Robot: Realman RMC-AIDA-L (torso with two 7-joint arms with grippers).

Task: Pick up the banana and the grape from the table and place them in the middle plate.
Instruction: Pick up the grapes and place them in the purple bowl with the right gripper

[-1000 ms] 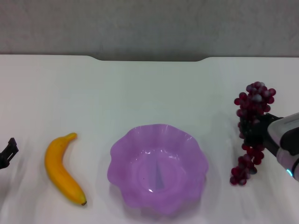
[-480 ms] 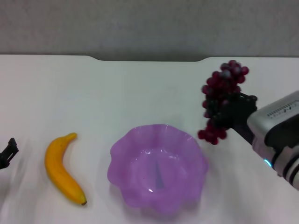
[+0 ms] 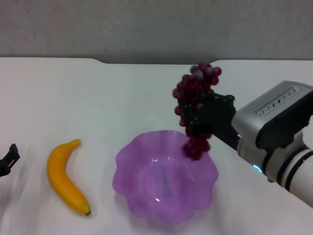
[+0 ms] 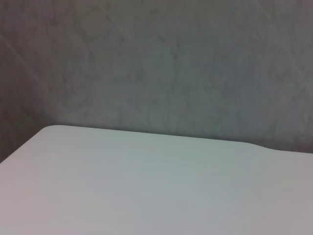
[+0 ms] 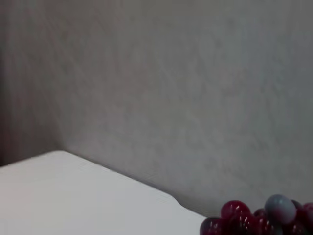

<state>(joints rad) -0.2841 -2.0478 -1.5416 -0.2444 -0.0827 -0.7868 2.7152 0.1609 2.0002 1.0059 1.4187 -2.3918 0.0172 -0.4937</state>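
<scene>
My right gripper [image 3: 199, 117] is shut on the grape [image 3: 194, 105], a dark red-purple bunch held in the air, its lower end hanging over the far right rim of the purple middle plate [image 3: 146, 196]. The top grapes also show in the right wrist view [image 5: 264, 220]. The yellow-orange banana [image 3: 63, 177] lies on the white table [image 3: 122, 103] to the left of the plate. My left gripper [image 3: 7, 160] sits at the far left edge, left of the banana, apart from it.
The table's notched far edge [image 3: 156, 62] meets a grey wall. The left wrist view shows only bare tabletop [image 4: 146, 186] and wall.
My right gripper lifted the grape off the table at the right and carried it left and up, to above the plate's right rim. The banana and left gripper stayed put.
</scene>
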